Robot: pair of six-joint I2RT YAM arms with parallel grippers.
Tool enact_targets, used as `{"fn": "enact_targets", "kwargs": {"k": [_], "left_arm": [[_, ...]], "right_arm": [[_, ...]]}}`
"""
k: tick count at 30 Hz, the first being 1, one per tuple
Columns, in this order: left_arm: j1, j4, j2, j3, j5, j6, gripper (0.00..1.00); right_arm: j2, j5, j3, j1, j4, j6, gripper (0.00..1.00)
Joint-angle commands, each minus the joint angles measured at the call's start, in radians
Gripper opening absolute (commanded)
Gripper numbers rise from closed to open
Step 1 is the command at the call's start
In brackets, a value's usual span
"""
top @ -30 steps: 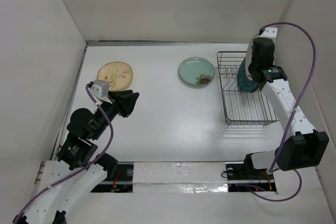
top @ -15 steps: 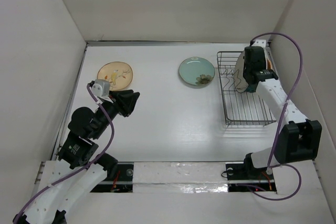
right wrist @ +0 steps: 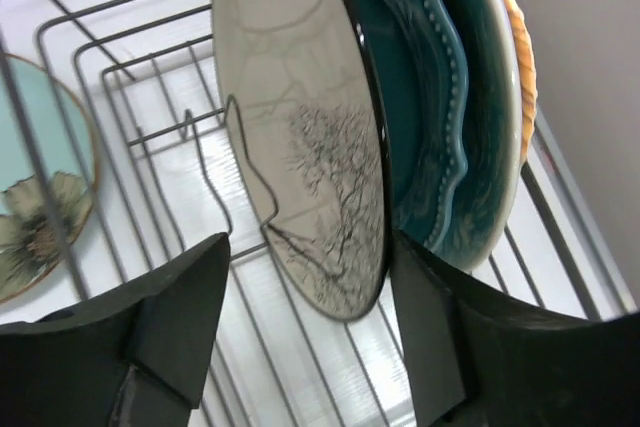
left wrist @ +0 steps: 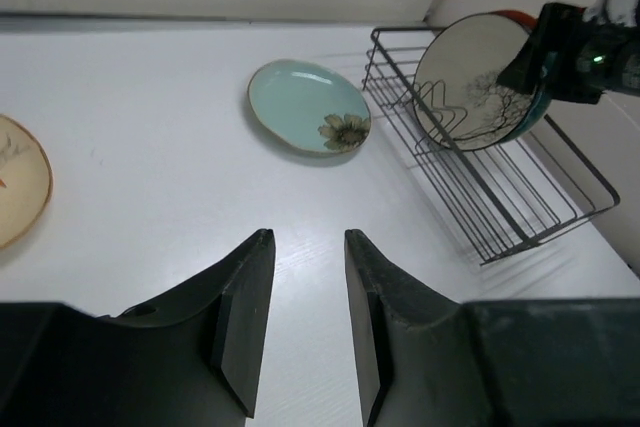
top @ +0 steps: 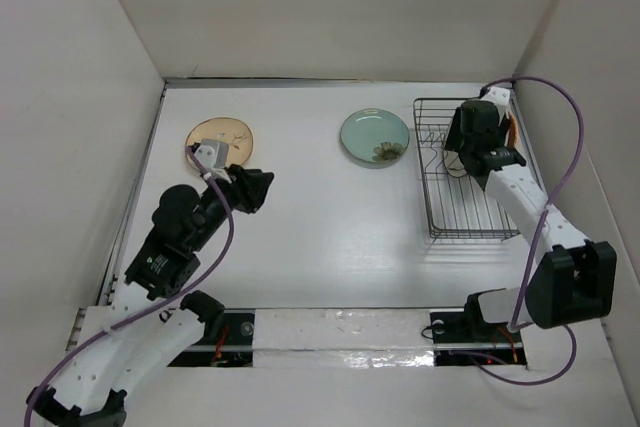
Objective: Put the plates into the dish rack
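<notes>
- The right gripper [right wrist: 305, 257] stands with its jaws spread wide, one finger on each side of the lower edge of the cream plate with the tree drawing [right wrist: 290, 117]. Neither pad is visibly pressing on the plate.
- That cream plate stands upright on its edge in the dish rack [right wrist: 150, 137], between the wire dividers.
- Just behind it stands the dark teal scalloped plate [right wrist: 430, 127], and behind that another teal plate and the orange plate [right wrist: 515, 37]. All of them are packed close at the far end of the rack.
- From above, the right gripper [top: 468, 137] hangs over that far end, while the near half of the dish rack [top: 470, 212] holds no plates.
- The left gripper [left wrist: 305, 297] is partly open with nothing between its fingers, and hovers above the surface [top: 330, 237].
- From above, the left gripper [top: 255, 187] sits on the left side, well apart from the rack.
- The tan floral plate [top: 215, 135] lies flat on the surface just beyond the left gripper, partly hidden by the arm.
- The pale green plate with a flower [top: 375, 137] lies flat just left of the rack, not touching it.
</notes>
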Motion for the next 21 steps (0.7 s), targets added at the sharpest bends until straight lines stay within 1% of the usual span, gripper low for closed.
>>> {"fn": "enact_targets", "kwargs": {"k": [1,3,4,6,7,8,9,10,11,12,13,14,15,16,17,18,19,20,21], "left_arm": [[-0.006,0.001,0.111,0.039,-0.03,-0.046,0.29],[-0.006,-0.019,0.168,0.066,-0.045,-0.084,0.24],[-0.006,-0.022,0.223,0.092,-0.046,-0.101,0.17],[-0.006,-0.002,0.275,0.129,-0.023,-0.142,0.12],[-0.006,0.012,0.332,0.141,0.011,-0.156,0.03],[-0.006,0.024,0.363,0.157,0.028,-0.167,0.0],[-0.006,0.032,0.401,0.175,0.043,-0.179,0.0],[-0.006,0.039,0.482,0.222,0.074,-0.202,0.0],[-0.006,0.044,0.524,0.244,0.083,-0.215,0.0],[-0.006,0.059,0.566,0.263,0.091,-0.23,0.0],[-0.006,0.072,0.653,0.296,0.108,-0.261,0.0],[-0.006,0.081,0.695,0.313,0.106,-0.272,0.0],[-0.006,0.092,0.746,0.332,0.102,-0.287,0.0],[-0.006,0.101,0.839,0.367,0.099,-0.302,0.0],[-0.006,0.104,0.884,0.387,0.091,-0.325,0.01],[-0.006,0.107,0.933,0.408,0.08,-0.337,0.08],[-0.006,0.131,1.028,0.452,0.067,-0.35,0.22],[-0.006,0.139,1.07,0.477,0.06,-0.367,0.28],[-0.006,0.144,1.116,0.5,0.05,-0.377,0.34]], "right_arm": [[-0.121,-0.019,-0.025,0.046,0.076,0.072,0.74],[-0.194,-0.036,-0.037,0.061,0.082,0.093,0.74],[-0.219,-0.041,-0.045,0.072,0.085,0.098,0.75],[-0.27,-0.045,-0.066,0.09,0.102,0.1,0.76],[-0.318,-0.047,-0.069,0.09,0.105,0.106,0.76],[-0.342,-0.065,-0.076,0.101,0.112,0.106,0.76],[-0.365,-0.076,-0.08,0.112,0.121,0.112,0.75],[-0.389,-0.088,-0.094,0.112,0.13,0.116,0.71],[-0.438,-0.147,-0.105,0.129,0.147,0.116,0.6],[-0.461,-0.192,-0.12,0.138,0.191,0.13,0.21],[-0.483,-0.235,-0.157,0.164,0.213,0.148,0.01],[-0.519,-0.336,-0.178,0.182,0.24,0.161,0.0],[-0.532,-0.385,-0.2,0.204,0.3,0.178,0.0],[-0.541,-0.41,-0.218,0.252,0.317,0.191,0.0],[-0.549,-0.427,-0.247,0.279,0.346,0.198,0.0],[-0.55,-0.426,-0.258,0.306,0.354,0.201,0.0],[-0.552,-0.415,-0.267,0.355,0.355,0.202,0.0],[-0.554,-0.385,-0.289,0.377,0.362,0.201,0.03],[-0.558,-0.375,-0.301,0.394,0.365,0.199,0.11]]}}
